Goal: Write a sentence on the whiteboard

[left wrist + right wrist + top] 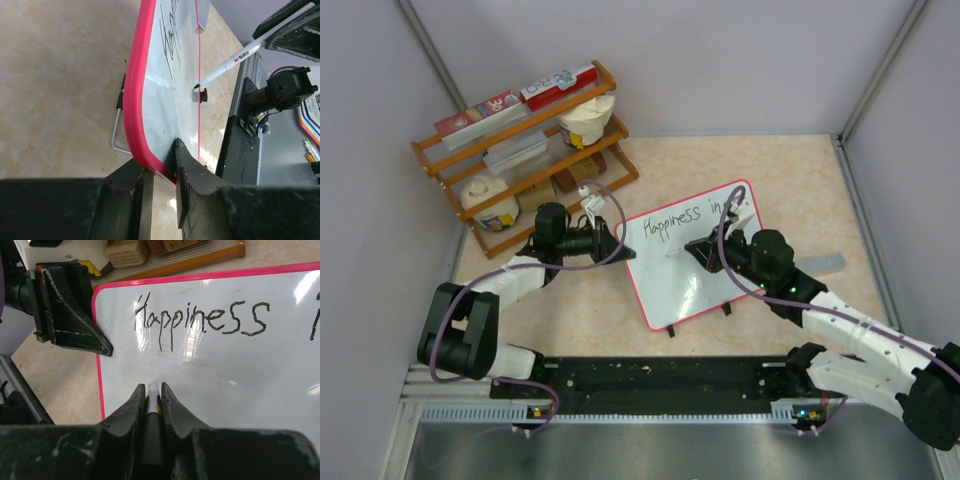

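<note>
The whiteboard (pixel 682 285) stands tilted on small black feet at mid-table, red-rimmed. The sentence (pixel 685 218) reads "Happiness in" along its top; no second line shows. My left gripper (pixel 616 240) is shut on the board's left rim, and the left wrist view shows the jaws (pixel 159 169) pinching the red edge (pixel 134 110). My right gripper (pixel 698 248) is shut on a white marker (pixel 231 61), whose tip meets the board below the first word. In the right wrist view the marker (pixel 153 397) sits between my fingers (pixel 134 405), under "Happiness" (pixel 200 322).
A wooden rack (pixel 525 150) with boxes and cups stands at the back left, close behind the left arm. A grey strip (pixel 820 265) lies right of the board. Walls close in on three sides. The black base rail (pixel 660 378) runs along the near edge.
</note>
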Controlling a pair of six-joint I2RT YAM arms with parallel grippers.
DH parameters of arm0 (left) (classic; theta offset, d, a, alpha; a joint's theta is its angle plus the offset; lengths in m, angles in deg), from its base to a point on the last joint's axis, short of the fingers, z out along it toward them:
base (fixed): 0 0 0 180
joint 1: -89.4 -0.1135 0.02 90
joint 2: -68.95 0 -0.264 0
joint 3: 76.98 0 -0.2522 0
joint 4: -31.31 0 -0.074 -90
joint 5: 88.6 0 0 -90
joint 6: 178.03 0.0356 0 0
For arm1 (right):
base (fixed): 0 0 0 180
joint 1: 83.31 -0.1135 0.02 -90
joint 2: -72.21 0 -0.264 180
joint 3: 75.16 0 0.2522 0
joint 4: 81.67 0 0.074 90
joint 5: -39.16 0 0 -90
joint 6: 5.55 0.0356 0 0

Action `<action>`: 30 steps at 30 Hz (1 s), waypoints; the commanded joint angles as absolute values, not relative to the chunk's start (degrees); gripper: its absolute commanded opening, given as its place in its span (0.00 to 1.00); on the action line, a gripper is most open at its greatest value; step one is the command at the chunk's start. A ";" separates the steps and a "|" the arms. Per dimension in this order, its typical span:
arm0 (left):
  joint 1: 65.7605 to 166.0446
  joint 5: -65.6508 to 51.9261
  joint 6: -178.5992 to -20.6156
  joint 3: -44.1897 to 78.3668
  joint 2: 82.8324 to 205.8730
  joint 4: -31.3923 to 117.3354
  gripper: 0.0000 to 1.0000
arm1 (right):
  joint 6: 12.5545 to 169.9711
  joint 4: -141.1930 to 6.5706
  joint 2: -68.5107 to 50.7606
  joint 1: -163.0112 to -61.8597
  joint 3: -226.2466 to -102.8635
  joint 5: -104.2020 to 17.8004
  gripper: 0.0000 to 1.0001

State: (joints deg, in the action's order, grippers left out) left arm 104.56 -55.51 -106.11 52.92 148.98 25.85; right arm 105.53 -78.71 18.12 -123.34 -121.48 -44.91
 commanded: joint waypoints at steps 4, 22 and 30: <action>106.01 -52.65 -97.78 53.93 150.42 27.94 0.00 | 105.89 -82.14 16.57 -124.27 -122.94 -48.73 0.00; 106.01 -52.74 -97.70 53.93 150.25 28.02 0.00 | 105.98 -81.00 14.20 -124.35 -123.20 -45.48 0.00; 106.01 -52.65 -97.61 54.01 150.07 28.11 0.00 | 105.45 -79.07 14.90 -124.44 -122.23 -44.60 0.00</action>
